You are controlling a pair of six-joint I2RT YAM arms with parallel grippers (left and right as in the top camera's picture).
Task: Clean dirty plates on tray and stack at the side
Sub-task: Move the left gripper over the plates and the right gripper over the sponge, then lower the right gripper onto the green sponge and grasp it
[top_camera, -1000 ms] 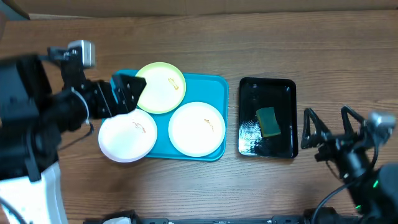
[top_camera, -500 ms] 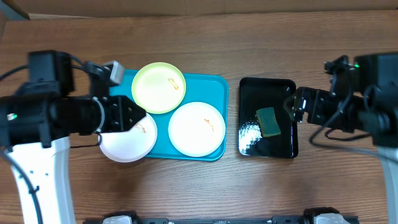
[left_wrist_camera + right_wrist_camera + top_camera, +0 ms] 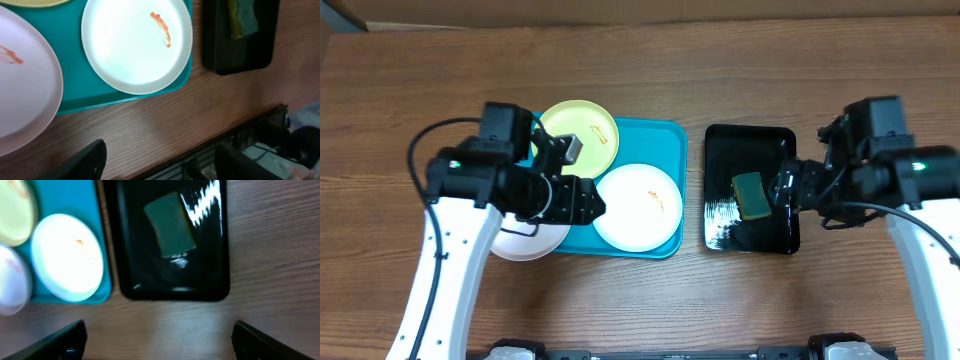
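Left gripper hovers over the tray, fingers apart and empty. The left white plate overhangs the tray's 8 o'clock corner. The yellow-green plate lies at 11, the smeared right white plate at 4. Right gripper, fingers apart and empty, hovers at the black tray's 3 o'clock rim, near the sponge.

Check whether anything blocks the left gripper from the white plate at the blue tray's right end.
Nothing visible does. The left gripper hangs open beside that white plate, and its fingertips overlap the plate's left edge from overhead. The plate carries nothing but an orange smear.
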